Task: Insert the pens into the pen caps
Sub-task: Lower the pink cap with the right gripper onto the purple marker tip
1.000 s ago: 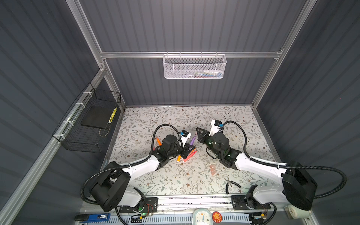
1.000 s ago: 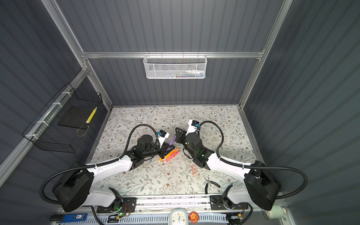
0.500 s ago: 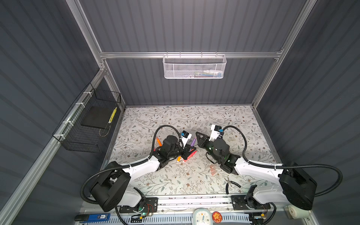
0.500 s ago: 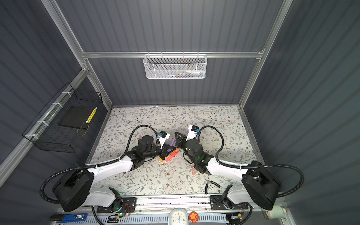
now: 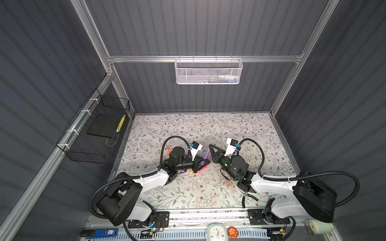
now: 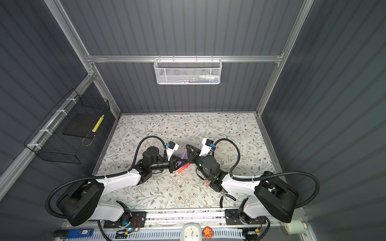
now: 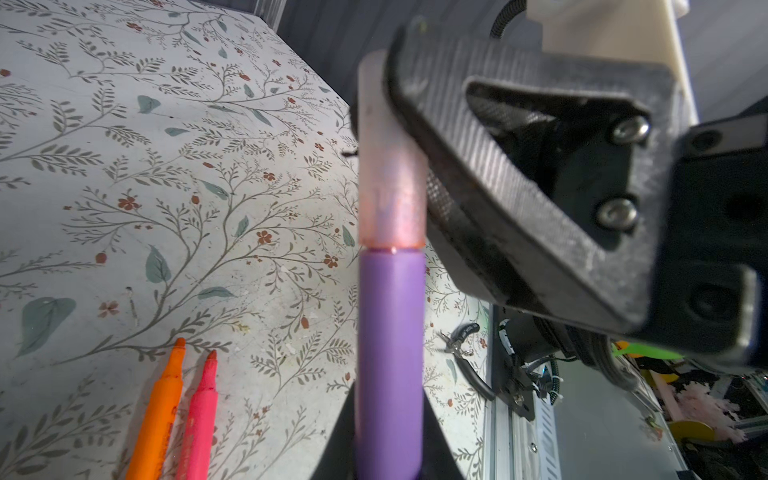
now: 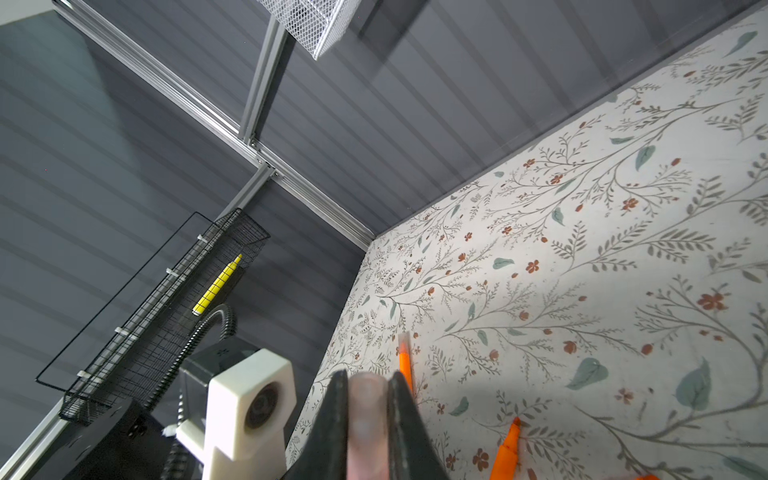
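We see the left gripper (image 7: 388, 388) clamped on a slim purple marker pen (image 7: 390, 332); the right gripper (image 8: 368, 382) pinches a translucent pale-pink plastic cap (image 7: 388, 195), seated against the pen's end, above the floral tabletop (image 7: 124, 166).

The purple pen (image 7: 390, 353) is cut off at the left wrist view's edge, its pen cap (image 7: 390, 187) blurred.

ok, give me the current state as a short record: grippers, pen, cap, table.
left gripper: shut on purple pen
right gripper: shut on pen cap
pen cap: over the purple pen's tip, rim against the barrel
table: orange pen and pink-red pen lying side by side, uncapped; pliers near the front edge
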`<state>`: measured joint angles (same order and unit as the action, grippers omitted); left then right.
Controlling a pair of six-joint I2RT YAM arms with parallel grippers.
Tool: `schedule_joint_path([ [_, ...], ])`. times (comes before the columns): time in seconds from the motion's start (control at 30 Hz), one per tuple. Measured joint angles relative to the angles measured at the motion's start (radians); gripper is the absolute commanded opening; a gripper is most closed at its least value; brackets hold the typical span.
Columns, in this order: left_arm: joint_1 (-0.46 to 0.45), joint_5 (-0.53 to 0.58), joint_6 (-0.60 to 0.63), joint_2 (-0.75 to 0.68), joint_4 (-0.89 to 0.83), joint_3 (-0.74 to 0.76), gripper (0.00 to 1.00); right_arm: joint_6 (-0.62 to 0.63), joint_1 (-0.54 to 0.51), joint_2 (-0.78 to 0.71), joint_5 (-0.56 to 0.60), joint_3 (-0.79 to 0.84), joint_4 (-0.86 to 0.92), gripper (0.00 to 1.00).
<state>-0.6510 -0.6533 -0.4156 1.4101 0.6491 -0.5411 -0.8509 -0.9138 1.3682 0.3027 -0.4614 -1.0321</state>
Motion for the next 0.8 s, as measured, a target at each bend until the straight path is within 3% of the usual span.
schedule_joint_path([
  [0.17, 0.000, -0.023, -0.008, 0.002, 0.024, 0.009, 0.00, 0.003, -0.004, -0.007, -0.001, 0.027, -0.041, 0.02],
  [0.43, -0.001, -0.055, -0.003, 0.000, 0.048, 0.013, 0.00, 0.019, -0.010, -0.068, -0.003, 0.059, -0.026, 0.26],
  [0.6, 0.025, 0.021, -0.004, -0.023, 0.065, 0.013, 0.00, 0.051, -0.029, -0.137, -0.015, 0.103, 0.050, 0.45],
  [0.8, 0.004, 0.127, 0.042, -0.089, 0.039, 0.013, 0.00, 0.074, -0.032, -0.232, -0.013, 0.125, 0.135, 0.53],
])
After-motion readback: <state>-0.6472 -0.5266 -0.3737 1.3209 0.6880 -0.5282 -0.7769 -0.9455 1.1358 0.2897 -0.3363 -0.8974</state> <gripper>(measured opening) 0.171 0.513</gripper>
